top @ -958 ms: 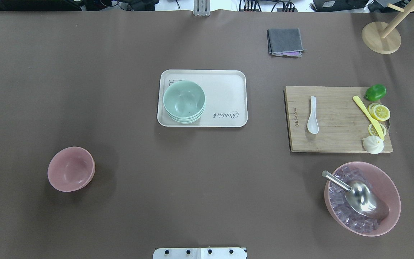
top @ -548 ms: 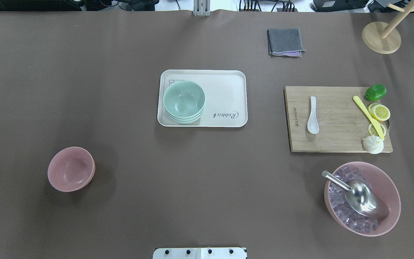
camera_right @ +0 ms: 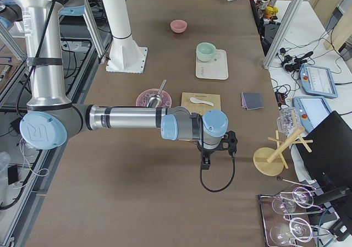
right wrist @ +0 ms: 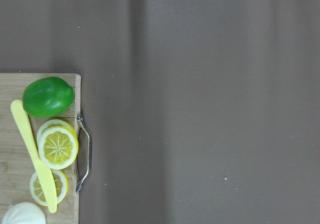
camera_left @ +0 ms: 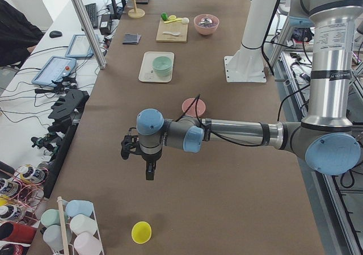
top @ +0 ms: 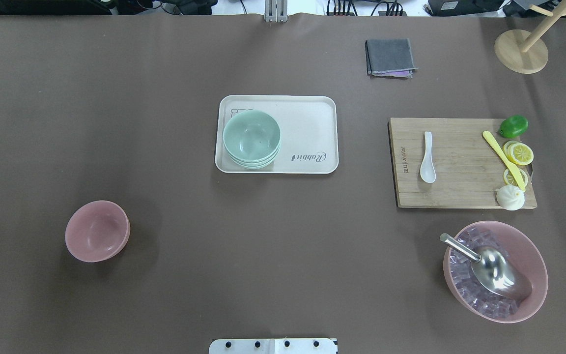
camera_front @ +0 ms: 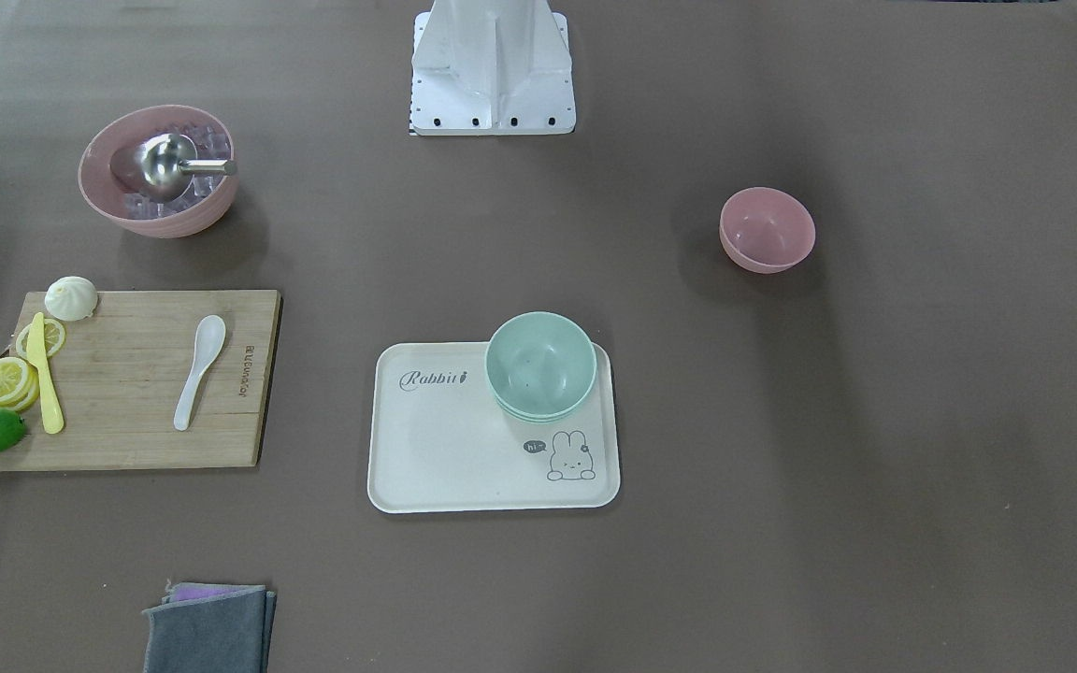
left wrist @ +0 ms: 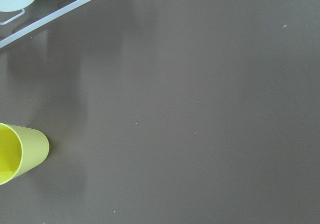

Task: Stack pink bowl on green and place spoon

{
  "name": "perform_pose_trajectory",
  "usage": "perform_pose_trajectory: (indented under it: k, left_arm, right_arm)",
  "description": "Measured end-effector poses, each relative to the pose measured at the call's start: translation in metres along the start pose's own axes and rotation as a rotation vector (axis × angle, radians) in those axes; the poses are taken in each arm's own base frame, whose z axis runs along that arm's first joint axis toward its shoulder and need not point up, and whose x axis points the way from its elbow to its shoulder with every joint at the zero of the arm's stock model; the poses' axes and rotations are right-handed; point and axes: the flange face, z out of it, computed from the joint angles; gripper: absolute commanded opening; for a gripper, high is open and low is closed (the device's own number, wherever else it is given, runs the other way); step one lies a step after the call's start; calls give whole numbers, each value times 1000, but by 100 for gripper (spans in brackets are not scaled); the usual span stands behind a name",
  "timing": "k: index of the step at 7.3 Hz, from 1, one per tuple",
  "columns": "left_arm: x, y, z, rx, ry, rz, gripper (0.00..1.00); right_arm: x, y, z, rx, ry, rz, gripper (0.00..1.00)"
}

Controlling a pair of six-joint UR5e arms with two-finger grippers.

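Pink bowl [top: 97, 231] alone on table [top: 283, 270], well apart from green [top: 251, 137] on tray [top: 312, 123]; spoon [top: 428, 157] on cutting board [top: 460, 191]. Left gripper [camera_left: 148, 174], right gripper [camera_right: 205, 163] parked outboard, probably for clear access; opening impossible to tell.

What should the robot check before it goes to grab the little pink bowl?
1. Little pink bowl upright and empty: ok.
2. Green bowl empty inside, sitting on the tray: ok.
3. White spoon lying free on the cutting board: ok.
4. Left gripper open: cannot tell.
5. Right gripper open: cannot tell.
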Motion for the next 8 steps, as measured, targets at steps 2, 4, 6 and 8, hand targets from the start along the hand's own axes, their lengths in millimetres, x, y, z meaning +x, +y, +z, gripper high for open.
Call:
perform_pose_trajectory:
  k: [2,4,6,8]
  left_arm:
    - [1,0,0,2,1,2,98]
    - [1,-1,0,2,1,3,98]
    - [1,-1,-1,3,1,4,98]
    - [1,-1,-1,5,0,5,98]
  right_arm:
    - [-1,0,0,0,-6,0,100]
    - [-2,0,0,0,-17,0,100]
    - [-2,0,0,0,-20,0,100]
    - [-2,0,0,-1,-20,0,100]
